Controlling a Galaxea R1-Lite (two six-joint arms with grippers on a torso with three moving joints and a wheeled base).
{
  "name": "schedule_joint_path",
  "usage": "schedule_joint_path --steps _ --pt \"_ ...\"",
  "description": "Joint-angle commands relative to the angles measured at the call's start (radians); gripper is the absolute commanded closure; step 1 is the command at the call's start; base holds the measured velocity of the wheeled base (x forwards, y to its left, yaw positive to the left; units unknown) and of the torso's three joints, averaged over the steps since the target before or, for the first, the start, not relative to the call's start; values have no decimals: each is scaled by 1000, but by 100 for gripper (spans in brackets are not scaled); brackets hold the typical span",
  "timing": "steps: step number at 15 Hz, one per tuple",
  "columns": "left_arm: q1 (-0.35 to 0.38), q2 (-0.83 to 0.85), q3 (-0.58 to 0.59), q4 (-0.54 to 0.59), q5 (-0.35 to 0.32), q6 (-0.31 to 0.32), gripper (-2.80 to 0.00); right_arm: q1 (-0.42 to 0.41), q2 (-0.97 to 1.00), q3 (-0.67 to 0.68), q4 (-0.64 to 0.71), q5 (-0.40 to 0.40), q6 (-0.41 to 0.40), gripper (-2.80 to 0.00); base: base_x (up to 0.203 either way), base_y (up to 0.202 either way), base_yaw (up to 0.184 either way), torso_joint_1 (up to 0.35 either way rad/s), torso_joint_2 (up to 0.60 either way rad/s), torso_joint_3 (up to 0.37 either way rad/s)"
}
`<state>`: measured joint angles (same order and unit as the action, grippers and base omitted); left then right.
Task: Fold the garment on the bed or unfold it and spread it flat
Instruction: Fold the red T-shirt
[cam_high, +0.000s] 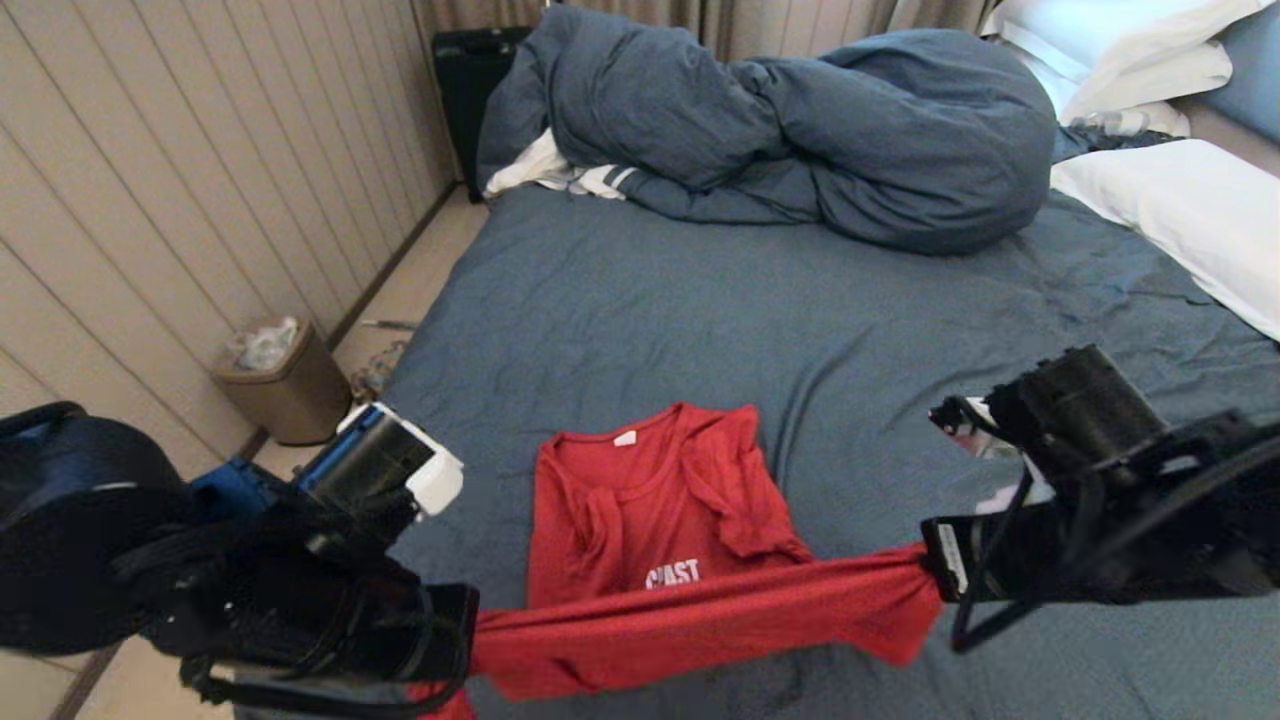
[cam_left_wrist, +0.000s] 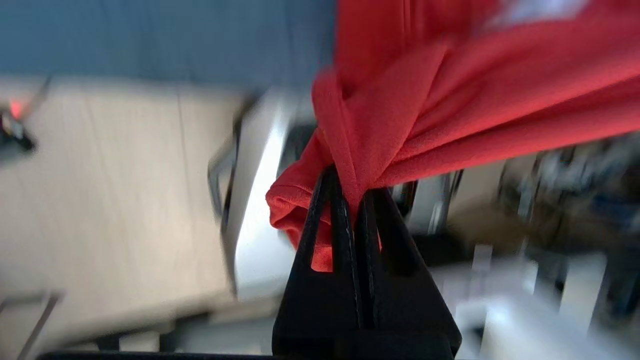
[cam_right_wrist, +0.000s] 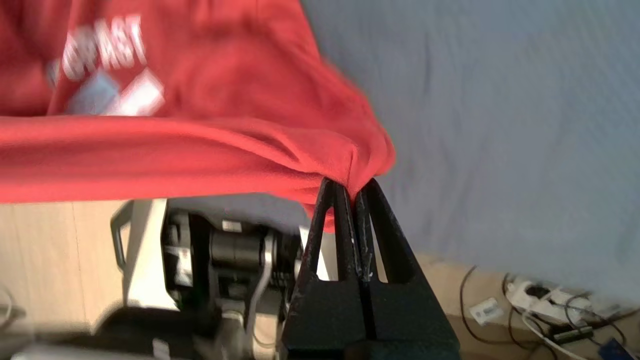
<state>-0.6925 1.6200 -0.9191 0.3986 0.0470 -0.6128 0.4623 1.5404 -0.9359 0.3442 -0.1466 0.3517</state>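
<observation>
The red T-shirt (cam_high: 650, 520) lies collar-away on the bed (cam_high: 700, 320), its sleeves folded inward and part of the white text showing. Its near hem is lifted and pulled taut between both grippers above the bed's front edge. My left gripper (cam_high: 470, 640) is shut on the hem's left corner; the left wrist view shows the red cloth (cam_left_wrist: 380, 135) bunched and pinched at the left gripper (cam_left_wrist: 350, 182). My right gripper (cam_high: 935, 580) is shut on the right corner; the right wrist view shows the shirt (cam_right_wrist: 200, 145) held at the right gripper (cam_right_wrist: 352, 192).
A bunched blue-grey duvet (cam_high: 800, 120) and a white striped cloth (cam_high: 560, 175) lie at the far end of the bed. White pillows (cam_high: 1180, 210) sit at the right. A bin (cam_high: 285, 385) stands on the floor to the left. Cables and a power strip (cam_right_wrist: 545, 305) lie on the floor.
</observation>
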Motion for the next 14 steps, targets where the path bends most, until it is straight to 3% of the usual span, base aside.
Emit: schedule_joint_path --steps 1,7,14 --pt "67 88 -33 -55 0 23 0 -13 142 -47 -30 -1 2 0 0 0 0 0 0 0" --pt "158 276 -116 -154 2 71 0 -21 361 -242 -76 8 1 0 0 0 0 0 0 0" --pt "186 369 -160 -334 4 77 0 -65 483 -414 -76 16 -2 0 0 0 0 0 0 0"
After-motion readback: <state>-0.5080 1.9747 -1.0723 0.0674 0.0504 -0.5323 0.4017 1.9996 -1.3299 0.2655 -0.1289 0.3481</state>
